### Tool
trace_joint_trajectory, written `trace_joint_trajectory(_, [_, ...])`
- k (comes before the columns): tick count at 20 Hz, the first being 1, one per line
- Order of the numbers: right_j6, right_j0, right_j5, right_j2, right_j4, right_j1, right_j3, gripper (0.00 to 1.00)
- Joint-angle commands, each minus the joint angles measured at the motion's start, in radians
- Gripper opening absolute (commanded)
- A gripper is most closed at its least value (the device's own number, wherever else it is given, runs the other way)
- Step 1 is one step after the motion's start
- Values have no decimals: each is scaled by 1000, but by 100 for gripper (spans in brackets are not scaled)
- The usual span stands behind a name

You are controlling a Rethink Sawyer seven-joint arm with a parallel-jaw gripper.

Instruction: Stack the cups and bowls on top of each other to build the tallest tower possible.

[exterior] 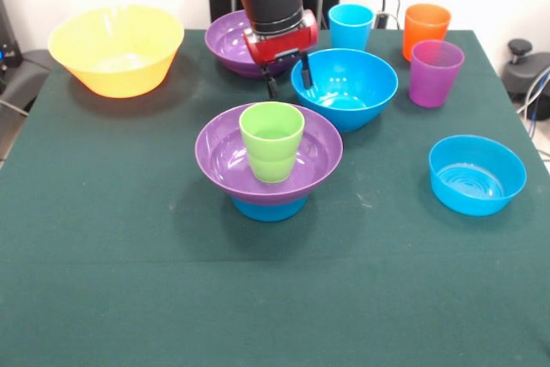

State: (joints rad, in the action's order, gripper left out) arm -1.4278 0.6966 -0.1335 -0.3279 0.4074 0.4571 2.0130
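Observation:
The tower stands mid-table: a small blue bowl [269, 207] lowest, a wide purple bowl [268, 159] on it, and the lime green cup [272, 140] upright inside. My gripper [287, 73] hangs just behind the tower, open and empty, between the second purple bowl [229, 40] and the large blue bowl [345, 87], one finger by that bowl's left rim. The large yellow bowl [117, 48] is at the far left. The light blue cup [351, 25], orange cup [426, 30] and translucent purple cup [436, 72] stand at the far right. A small blue bowl [476, 174] sits at the right.
The dark green table [129, 281] has its edges at left and right. The arm comes down from the top centre. Dark equipment [524, 66] shows beyond the right edge.

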Motion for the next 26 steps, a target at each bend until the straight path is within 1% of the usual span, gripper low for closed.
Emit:
trace_joint_trajectory(1, [50, 28, -132, -117, 56, -72, -102, 100])
trace_joint_trajectory(4, [42, 34, -124, -123, 69, -76, -101, 100])
trace_joint_trajectory(10, [38, 29, -116, -116, 90, -103, -127, 100])
trace_joint_trajectory(21, [31, 33, -118, -124, 112, -102, -132, 100])
trace_joint_trajectory(22, [30, 32, -120, -125, 114, -101, -132, 0])
trace_joint_trajectory(26, [30, 30, -121, -124, 114, -99, -133, 0])
